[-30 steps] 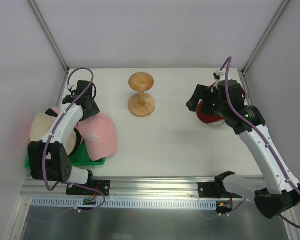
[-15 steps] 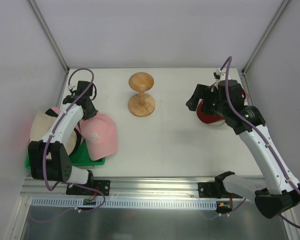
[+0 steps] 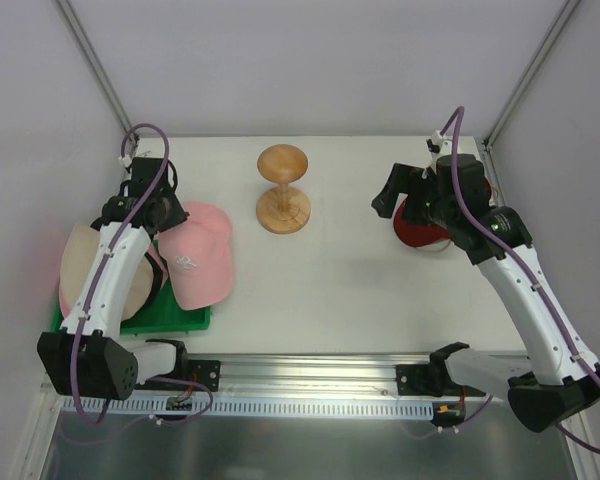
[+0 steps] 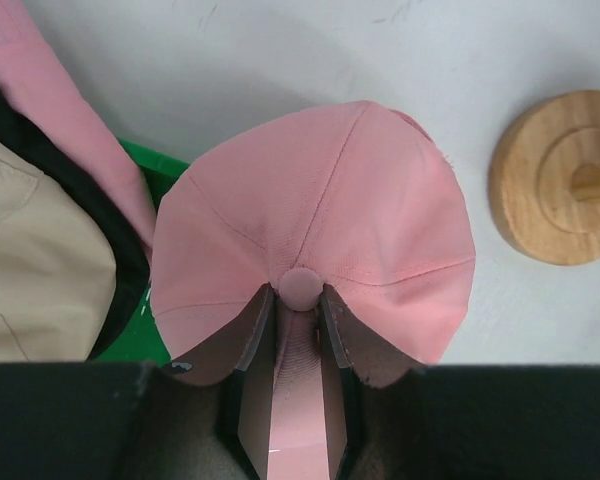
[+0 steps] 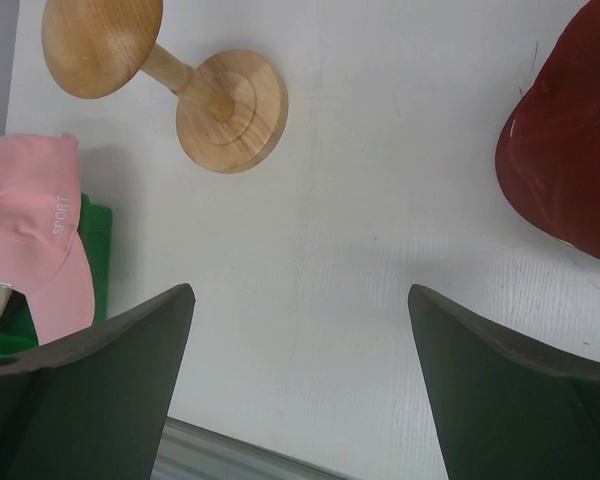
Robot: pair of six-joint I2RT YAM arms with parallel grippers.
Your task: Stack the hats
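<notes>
Top view, left gripper (image 3: 166, 218): it is seen at the far edge of the pink cap (image 3: 198, 262), closed on its fabric.
Top view, pink cap: it is found at the left of the table (image 3: 330, 270), partly over the right edge of the green tray (image 3: 185, 318) and just right of the beige hat (image 3: 85, 262).
Top view, right gripper (image 3: 388, 195): it is held over the table, just left of the red cap (image 3: 420, 230), which is at the far right.
Top view, wooden stand (image 3: 283, 190): it stands upright at the far middle, apart from both caps.
Left wrist view, left gripper (image 4: 298, 296): the jaws are drawn narrow, pinching a fold of the pink cap (image 4: 350, 200) at its top button.
Left wrist view, surroundings: the beige hat (image 4: 30, 270) and its black edge (image 4: 122, 255) are seen to the left, and the stand base (image 4: 560, 180) to the right.
Right wrist view, right gripper (image 5: 300, 292): the jaws are spread wide, with nothing between them.
Right wrist view, red cap (image 5: 570, 150): it is seen at the right edge, apart from the fingers.
Right wrist view, others: the wooden stand (image 5: 180, 85) and the pink cap (image 5: 35, 230) are seen at the left.
</notes>
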